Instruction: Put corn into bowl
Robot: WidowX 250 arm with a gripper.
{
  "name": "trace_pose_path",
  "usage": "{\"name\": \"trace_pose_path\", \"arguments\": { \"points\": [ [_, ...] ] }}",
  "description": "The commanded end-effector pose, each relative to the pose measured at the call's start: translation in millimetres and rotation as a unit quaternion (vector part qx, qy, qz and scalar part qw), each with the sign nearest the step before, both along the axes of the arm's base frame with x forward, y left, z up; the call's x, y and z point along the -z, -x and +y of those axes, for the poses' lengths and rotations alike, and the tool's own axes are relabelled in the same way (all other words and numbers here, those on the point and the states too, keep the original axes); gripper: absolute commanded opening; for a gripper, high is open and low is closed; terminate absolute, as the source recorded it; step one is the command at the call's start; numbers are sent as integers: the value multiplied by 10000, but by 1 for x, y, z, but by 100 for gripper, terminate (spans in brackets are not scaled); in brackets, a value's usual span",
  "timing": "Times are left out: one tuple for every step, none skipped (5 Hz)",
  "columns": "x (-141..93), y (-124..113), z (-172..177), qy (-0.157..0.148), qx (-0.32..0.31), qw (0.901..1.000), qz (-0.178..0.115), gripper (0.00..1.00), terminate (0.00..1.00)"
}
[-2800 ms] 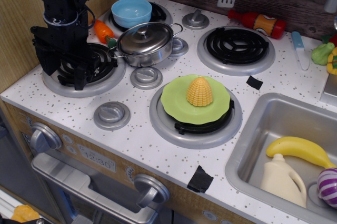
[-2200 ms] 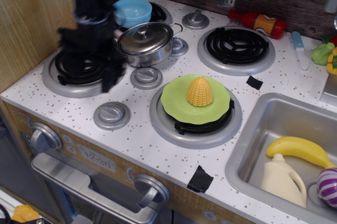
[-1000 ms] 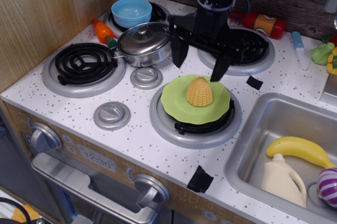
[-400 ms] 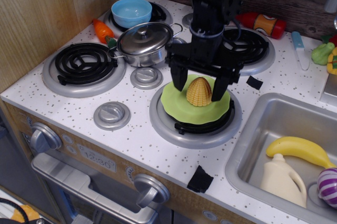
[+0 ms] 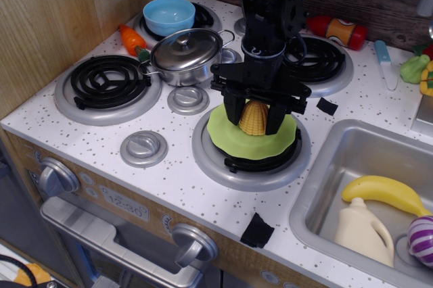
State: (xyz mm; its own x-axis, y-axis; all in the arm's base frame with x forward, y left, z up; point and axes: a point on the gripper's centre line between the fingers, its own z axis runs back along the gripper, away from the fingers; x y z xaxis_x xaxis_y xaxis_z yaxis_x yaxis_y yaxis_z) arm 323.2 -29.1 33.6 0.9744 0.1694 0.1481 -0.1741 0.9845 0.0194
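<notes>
The yellow-orange ribbed corn point(image 5: 254, 117) stands on the green plate point(image 5: 237, 140) on the front right burner. My black gripper point(image 5: 255, 116) is over it, with one finger on each side of the corn, closed against it. The corn still rests on the plate. The light blue bowl point(image 5: 168, 14) sits on the back left burner, behind the lidded steel pot point(image 5: 186, 55), and is empty.
An orange carrot point(image 5: 132, 39) lies left of the pot. A red bottle point(image 5: 336, 31) lies at the back. The sink point(image 5: 338, 159) at right holds a banana point(image 5: 385, 193), a white jug point(image 5: 362, 232) and a purple toy. Black tape patches mark the counter.
My arm has swung from the front left burner across to the plate, reached the corn, and the fingers have closed in from wide open to touching the corn.
</notes>
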Motion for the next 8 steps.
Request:
{"name": "trace_pose_path", "arguments": {
  "points": [
    [-55, -11, 14, -551, -164, 9983, 1, 0, 0],
    [-69, -22, 48, -1014, -267, 9945, -36, 0, 0],
    [-69, -38, 95, -1475, -377, 9878, -336, 0, 0],
    [-65, -54, 144, -1535, -357, 9853, -658, 0, 0],
    [-72, -68, 176, -1764, -139, 9797, -946, 0, 0],
    [-75, -90, 203, -1854, 343, 9737, -1280, 0, 0],
    [-73, -102, 213, -1820, 794, 9657, -1674, 0, 0],
    [-70, -115, 217, -1829, 1214, 9564, -1928, 0, 0]
  ]
}}
